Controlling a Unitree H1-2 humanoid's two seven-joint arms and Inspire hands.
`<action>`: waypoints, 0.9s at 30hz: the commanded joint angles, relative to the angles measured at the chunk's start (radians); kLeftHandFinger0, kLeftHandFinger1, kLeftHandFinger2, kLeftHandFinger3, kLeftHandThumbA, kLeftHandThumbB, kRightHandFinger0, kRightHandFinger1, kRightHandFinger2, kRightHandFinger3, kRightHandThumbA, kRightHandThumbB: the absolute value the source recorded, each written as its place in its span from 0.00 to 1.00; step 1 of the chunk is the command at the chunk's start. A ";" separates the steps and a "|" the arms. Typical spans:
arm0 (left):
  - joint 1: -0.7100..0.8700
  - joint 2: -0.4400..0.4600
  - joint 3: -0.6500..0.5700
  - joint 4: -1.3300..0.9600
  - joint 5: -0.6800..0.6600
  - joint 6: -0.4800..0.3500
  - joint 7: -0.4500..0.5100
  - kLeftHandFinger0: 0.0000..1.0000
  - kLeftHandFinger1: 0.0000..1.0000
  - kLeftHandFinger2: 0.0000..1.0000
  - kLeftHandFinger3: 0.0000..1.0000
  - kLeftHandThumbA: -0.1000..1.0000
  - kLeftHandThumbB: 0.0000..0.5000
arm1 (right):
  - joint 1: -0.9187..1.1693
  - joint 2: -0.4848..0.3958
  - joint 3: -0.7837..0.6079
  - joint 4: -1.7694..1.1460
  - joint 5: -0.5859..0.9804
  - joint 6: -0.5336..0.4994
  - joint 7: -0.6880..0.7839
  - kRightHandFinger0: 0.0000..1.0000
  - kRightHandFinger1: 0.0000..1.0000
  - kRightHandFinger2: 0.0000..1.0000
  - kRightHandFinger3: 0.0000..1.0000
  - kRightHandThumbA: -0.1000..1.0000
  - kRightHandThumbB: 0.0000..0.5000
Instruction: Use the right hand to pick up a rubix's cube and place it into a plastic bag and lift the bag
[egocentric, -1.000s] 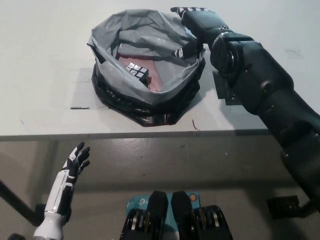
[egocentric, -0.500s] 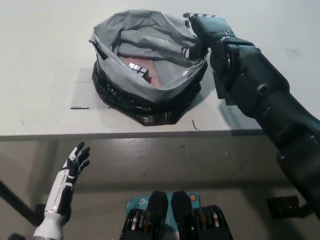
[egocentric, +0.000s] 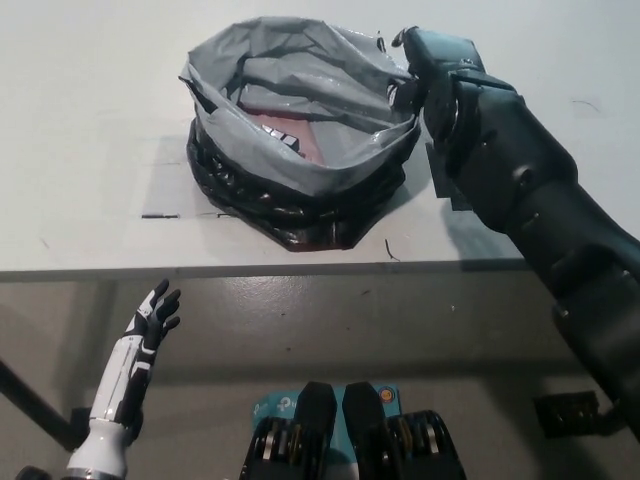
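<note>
A grey-lined black plastic bag (egocentric: 300, 150) stands open on the white table (egocentric: 90, 120). Inside it, a Rubik's cube (egocentric: 283, 138) shows only as a dark corner with pale stickers, over a reddish patch. My black right hand (egocentric: 425, 62) is at the bag's far right rim, shut on the rim's edge, which is pulled up and taut there. My white left hand (egocentric: 152, 320) hangs open below the table's front edge at the lower left, holding nothing.
The table's front edge (egocentric: 250, 270) runs across the middle of the picture, with grey floor below it. A small black mark (egocentric: 160, 215) lies on the table left of the bag. A dark fixture (egocentric: 450, 190) sits under my right forearm.
My right hand has slid from inside the bag's mouth to its right rim and drawn it up and rightward. The bag's walls stand higher and hide more of the cube. The left hand is still.
</note>
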 joint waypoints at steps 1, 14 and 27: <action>-0.021 0.016 0.001 -0.018 -0.002 -0.017 -0.006 1.00 1.00 1.00 1.00 0.97 0.41 | -0.057 -0.022 -0.058 -0.043 0.055 0.031 0.007 0.75 0.88 0.89 0.90 0.48 0.49; -0.035 0.022 0.003 -0.006 -0.006 -0.020 -0.010 1.00 1.00 1.00 1.00 0.96 0.43 | -0.055 -0.040 -0.203 -0.021 0.181 -0.004 0.054 0.05 0.11 0.21 0.45 0.37 0.43; -0.030 0.023 0.001 -0.013 0.001 -0.020 -0.009 0.98 1.00 1.00 1.00 0.98 0.38 | -0.051 -0.016 -0.616 0.126 0.536 0.005 0.107 0.00 0.26 0.68 0.31 0.25 0.36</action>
